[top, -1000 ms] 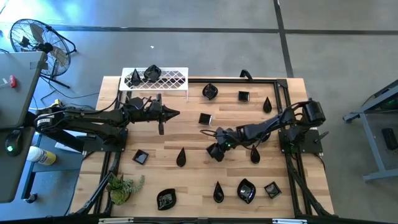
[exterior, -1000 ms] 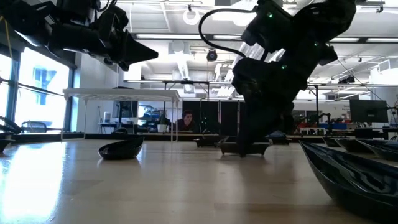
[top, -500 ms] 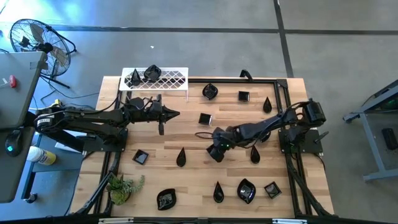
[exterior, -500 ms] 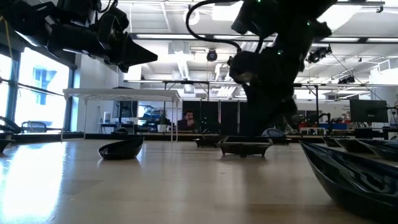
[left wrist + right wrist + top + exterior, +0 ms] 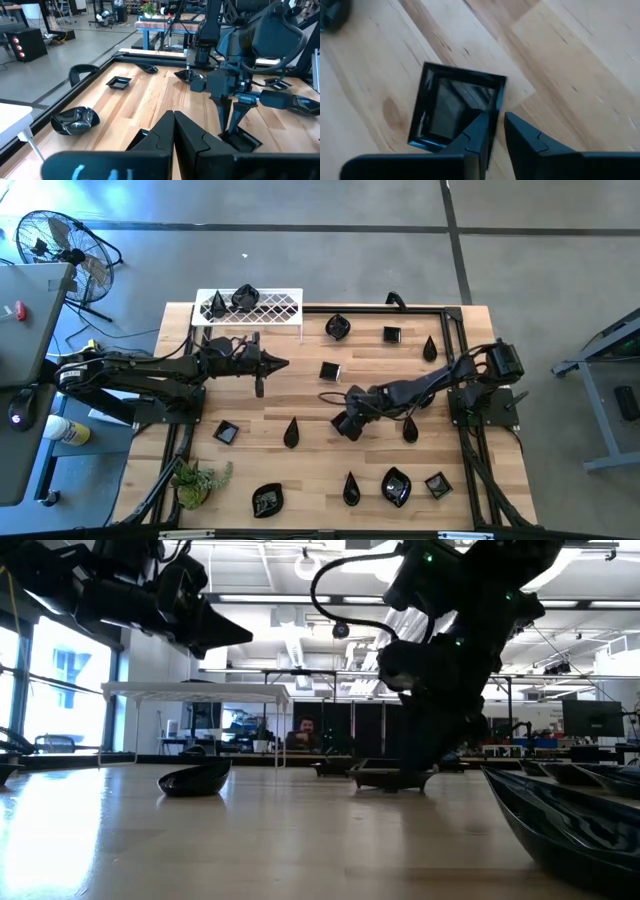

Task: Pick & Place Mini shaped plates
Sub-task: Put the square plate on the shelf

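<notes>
Mini shaped plates (image 5: 396,486) lie scattered over the tabletop (image 5: 310,395), and 1 square plate (image 5: 456,107) sits flat at centre frame in the right wrist view, its near rim between the narrowly parted fingers of the right gripper (image 5: 492,132), not yet clamped. With so thin a bite on a glossy rim, the plate could slip out or skid aside. The left gripper (image 5: 284,363), fingers pressed together and empty, hovers in the upper left of the high view.

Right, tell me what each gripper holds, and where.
Left gripper: shut, empty. Right gripper: astride one rim of a square plate lying on the table; a firm grip cannot be told.
</notes>
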Controlling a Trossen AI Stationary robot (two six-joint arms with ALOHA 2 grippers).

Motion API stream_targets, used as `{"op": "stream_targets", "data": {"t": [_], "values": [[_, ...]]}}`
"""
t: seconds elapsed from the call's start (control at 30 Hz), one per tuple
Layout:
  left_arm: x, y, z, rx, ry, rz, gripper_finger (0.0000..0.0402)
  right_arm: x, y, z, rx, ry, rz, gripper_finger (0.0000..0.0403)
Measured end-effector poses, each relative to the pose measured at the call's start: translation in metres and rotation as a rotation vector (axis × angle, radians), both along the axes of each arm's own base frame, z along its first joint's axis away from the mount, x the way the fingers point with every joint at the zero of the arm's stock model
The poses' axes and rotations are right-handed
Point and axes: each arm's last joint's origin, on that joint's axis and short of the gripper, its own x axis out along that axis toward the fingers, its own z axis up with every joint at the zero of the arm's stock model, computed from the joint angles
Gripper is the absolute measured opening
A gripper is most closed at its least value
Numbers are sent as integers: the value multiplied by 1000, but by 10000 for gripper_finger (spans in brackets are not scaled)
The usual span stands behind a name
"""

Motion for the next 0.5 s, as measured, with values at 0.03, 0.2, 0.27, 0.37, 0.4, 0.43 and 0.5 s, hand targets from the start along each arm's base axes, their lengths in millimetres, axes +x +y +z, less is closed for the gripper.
{"op": "stream_targets", "data": {"t": [0.03,0.2,0.27,0.37,0.4,0.43,0.5], "values": [[0,0,0,-1,4,0,1,0,0,0,2,-6,-1,47],[0,0,-2,22,22,-3,1,1,-2,0,21,-5,7,30],[0,0,-1,43,20,-6,1,1,-2,0,20,-6,10,25],[0,0,-1,50,19,-7,1,1,-2,0,13,-6,16,15],[0,0,-1,50,19,-7,1,1,-2,0,8,-7,24,11],[0,0,-1,50,19,-7,1,1,-2,0,7,-9,26,7],[0,0,-1,51,19,-7,1,2,-4,1,21,-13,27,3]]}}
